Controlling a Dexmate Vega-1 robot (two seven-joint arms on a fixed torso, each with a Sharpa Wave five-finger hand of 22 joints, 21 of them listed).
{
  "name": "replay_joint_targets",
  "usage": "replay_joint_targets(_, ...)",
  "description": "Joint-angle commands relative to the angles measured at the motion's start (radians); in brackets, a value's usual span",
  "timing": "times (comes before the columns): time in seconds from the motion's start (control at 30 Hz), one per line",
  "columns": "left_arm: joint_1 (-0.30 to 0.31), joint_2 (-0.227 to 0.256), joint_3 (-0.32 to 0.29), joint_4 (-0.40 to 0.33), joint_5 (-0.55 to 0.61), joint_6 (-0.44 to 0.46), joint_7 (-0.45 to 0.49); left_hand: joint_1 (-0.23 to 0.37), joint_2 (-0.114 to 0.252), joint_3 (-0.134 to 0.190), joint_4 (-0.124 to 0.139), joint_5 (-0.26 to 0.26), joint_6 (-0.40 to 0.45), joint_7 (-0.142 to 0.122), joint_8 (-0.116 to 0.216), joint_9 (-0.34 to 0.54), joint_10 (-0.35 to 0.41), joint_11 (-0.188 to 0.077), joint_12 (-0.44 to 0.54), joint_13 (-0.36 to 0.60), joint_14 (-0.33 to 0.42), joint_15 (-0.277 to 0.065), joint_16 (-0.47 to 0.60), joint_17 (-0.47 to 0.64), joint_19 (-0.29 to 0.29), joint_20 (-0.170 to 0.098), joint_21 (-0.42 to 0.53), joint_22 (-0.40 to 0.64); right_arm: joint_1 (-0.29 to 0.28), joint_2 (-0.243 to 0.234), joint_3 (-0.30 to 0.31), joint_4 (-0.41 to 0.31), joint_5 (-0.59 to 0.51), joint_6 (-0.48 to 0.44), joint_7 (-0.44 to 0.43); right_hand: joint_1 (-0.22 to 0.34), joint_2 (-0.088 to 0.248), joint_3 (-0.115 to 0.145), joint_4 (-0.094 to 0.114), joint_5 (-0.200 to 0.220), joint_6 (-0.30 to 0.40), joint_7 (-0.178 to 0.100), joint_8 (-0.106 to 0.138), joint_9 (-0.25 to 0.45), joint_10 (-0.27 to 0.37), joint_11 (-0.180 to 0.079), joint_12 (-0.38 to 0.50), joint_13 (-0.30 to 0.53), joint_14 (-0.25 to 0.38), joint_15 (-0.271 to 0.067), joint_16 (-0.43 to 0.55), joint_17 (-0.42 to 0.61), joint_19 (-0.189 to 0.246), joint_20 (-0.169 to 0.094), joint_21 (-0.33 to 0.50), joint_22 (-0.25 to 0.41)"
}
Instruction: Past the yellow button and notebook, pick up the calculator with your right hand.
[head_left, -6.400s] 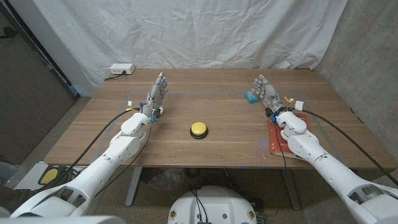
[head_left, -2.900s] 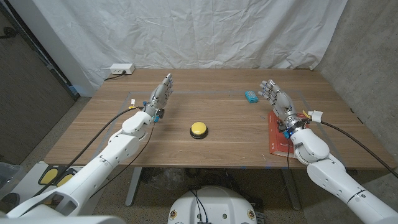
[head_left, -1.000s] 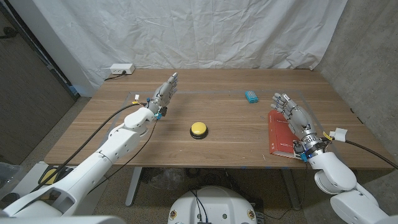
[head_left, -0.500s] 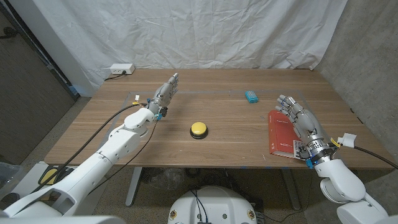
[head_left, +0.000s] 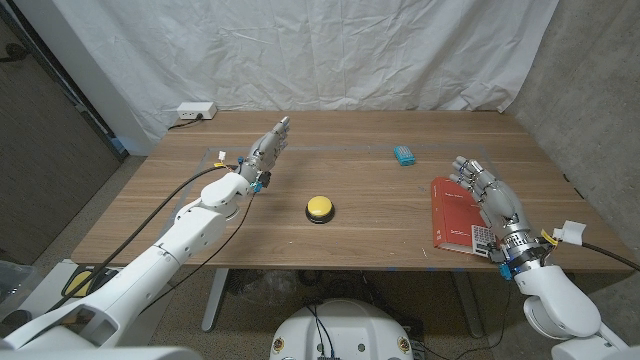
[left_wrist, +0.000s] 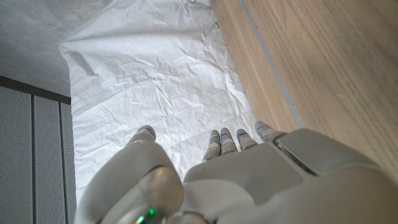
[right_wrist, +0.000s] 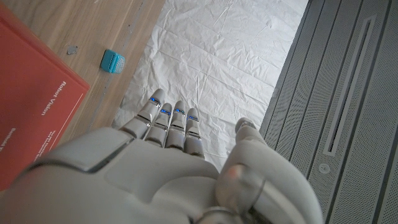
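Right hand (head_left: 490, 195) hung over the right edge of the red notebook (head_left: 455, 214), near the table's (head_left: 360, 215) right side. Fingers were extended and a little apart, nothing held. In the right wrist view the same hand (right_wrist: 168, 168) showed from behind, fingers straight, with the red cover (right_wrist: 31, 99) beside it. White lettering on the cover was partly legible: "Robot Vision" or similar; a second line was cut off and could not be read.

A small grey grid picture was printed on the notebook's near right corner, just beside the right wrist.

A small teal object (head_left: 404, 155) sat farther back on the table, well apart from the notebook; in the right wrist view (right_wrist: 112, 61) it showed a ribbed face, no label readable.

The yellow button (head_left: 319, 207), on a dark base, sat near the table's middle, between the two arms.

Left hand (head_left: 268, 148) was held above the table's left rear area, fingers straight and close together, empty. Left wrist view showed the hand's back (left_wrist: 249, 180) and fingertips against the white backdrop sheet (left_wrist: 155, 81).

A white power strip (head_left: 195, 111) lay at the table's far left corner.
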Motion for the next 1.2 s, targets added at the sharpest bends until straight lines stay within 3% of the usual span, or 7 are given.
replay_joint_targets(0.03, 0.016, 0.006, -0.004, -0.044, 0.007, 0.014, 0.025, 0.013, 0.003, 0.003, -0.007, -0.002, 0.005, -0.004, 0.001, 0.002, -0.007, 0.0, 0.001, 0.001, 0.004, -0.002, 0.001, 0.005, 0.002, -0.06, -0.002, 0.002, -0.039, 0.07, 0.022, 0.01, -0.053, 0.084, 0.006, 0.009, 0.003, 0.005, -0.009, 0.001, 0.019, -0.007, 0.003, 0.003, 0.009, -0.001, 0.001, 0.001, 0.016, -0.011, 0.004, 0.003, 0.021, -0.01, -0.002, 0.002)
replay_joint_targets(0.4, 0.034, 0.006, -0.012, -0.063, -0.001, 0.006, 0.032, 0.015, 0.005, 0.001, -0.008, -0.004, 0.003, -0.008, -0.001, 0.002, -0.012, -0.005, -0.001, 0.001, 0.001, -0.003, 0.0, 0.005, 0.0, -0.058, -0.004, 0.003, -0.086, 0.106, 0.051, -0.008, -0.091, 0.107, 0.01, 0.016, 0.006, 0.008, -0.015, 0.002, 0.043, -0.015, 0.009, 0.003, 0.009, -0.001, -0.002, 0.001, 0.04, -0.022, 0.009, 0.002, 0.045, -0.014, -0.002, 0.003)
replay_joint_targets(0.47, 0.034, 0.008, -0.013, -0.06, -0.007, -0.01, 0.008, 0.015, 0.005, 0.001, -0.008, -0.005, 0.003, -0.01, -0.002, 0.002, -0.012, -0.005, -0.001, 0.001, 0.001, -0.003, 0.0, 0.005, 0.0, -0.058, -0.005, 0.003, -0.096, 0.117, 0.056, -0.014, -0.098, 0.109, 0.005, 0.016, 0.007, 0.009, -0.016, 0.002, 0.044, -0.017, 0.007, 0.003, 0.04, -0.008, 0.009, 0.002, 0.044, -0.024, 0.008, 0.003, 0.047, -0.014, -0.006, 0.003)
replay_joint_targets(0.7, 0.037, 0.009, -0.013, -0.068, 0.004, -0.018, 0.018, 0.017, 0.007, 0.0, -0.008, -0.006, 0.003, -0.01, -0.003, 0.002, -0.011, -0.007, -0.001, 0.001, 0.002, -0.007, 0.0, 0.005, 0.001, -0.057, -0.005, 0.003, -0.116, 0.143, 0.068, -0.027, -0.121, 0.105, -0.002, 0.018, 0.007, 0.01, -0.018, 0.003, 0.056, -0.021, 0.009, 0.003, 0.057, -0.012, 0.014, 0.002, 0.054, -0.026, 0.008, 0.003, 0.055, -0.014, -0.008, 0.003)
replay_joint_targets(1.2, 0.042, 0.006, -0.014, -0.079, 0.01, -0.026, 0.026, 0.019, 0.009, -0.001, -0.009, -0.008, 0.0, -0.018, -0.006, 0.002, -0.013, -0.013, -0.002, 0.001, 0.002, -0.01, 0.0, 0.006, 0.002, -0.055, -0.006, 0.003, -0.137, 0.197, 0.066, -0.024, -0.2, 0.128, -0.021, 0.028, 0.01, 0.014, -0.025, 0.004, 0.067, -0.026, 0.01, 0.004, 0.073, -0.014, 0.017, 0.002, 0.067, -0.031, 0.008, 0.002, 0.067, -0.017, -0.011, 0.004)
